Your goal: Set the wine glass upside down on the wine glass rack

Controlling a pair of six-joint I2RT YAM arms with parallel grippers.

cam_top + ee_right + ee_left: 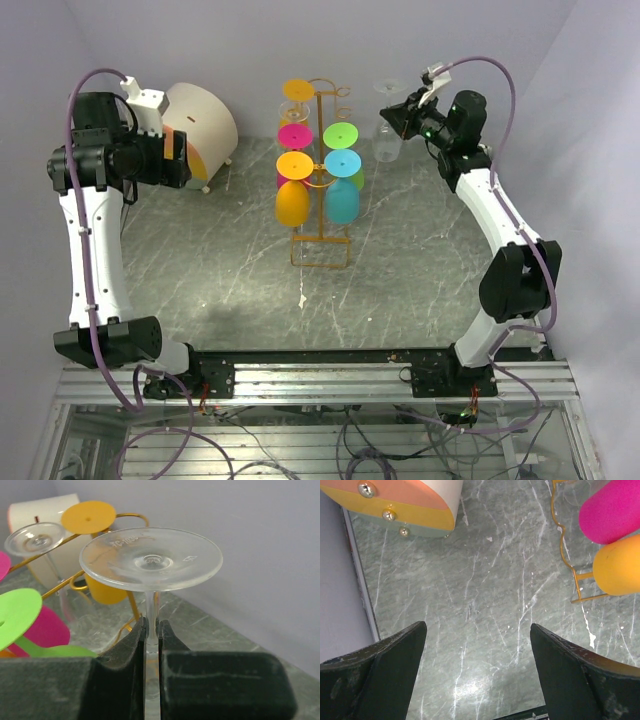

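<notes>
A clear wine glass (151, 559) hangs upside down, foot on top, with my right gripper (152, 629) shut on its stem. In the top view that glass (388, 138) and the right gripper (393, 112) are at the back, to the right of the wine glass rack (320, 250), apart from it. The rack is a thin orange-yellow wire stand (131, 600) that carries several coloured glasses upside down and one clear glass (35, 537). My left gripper (477, 640) is open over bare table, far left of the rack (562, 545), and grips nothing.
A white rounded box (200, 125) with orange and yellow drawer fronts (405, 500) stands at the back left, next to my left arm. The pink (612, 510) and orange (620, 565) bowls hang low on the rack's left side. Walls close in at the back and right.
</notes>
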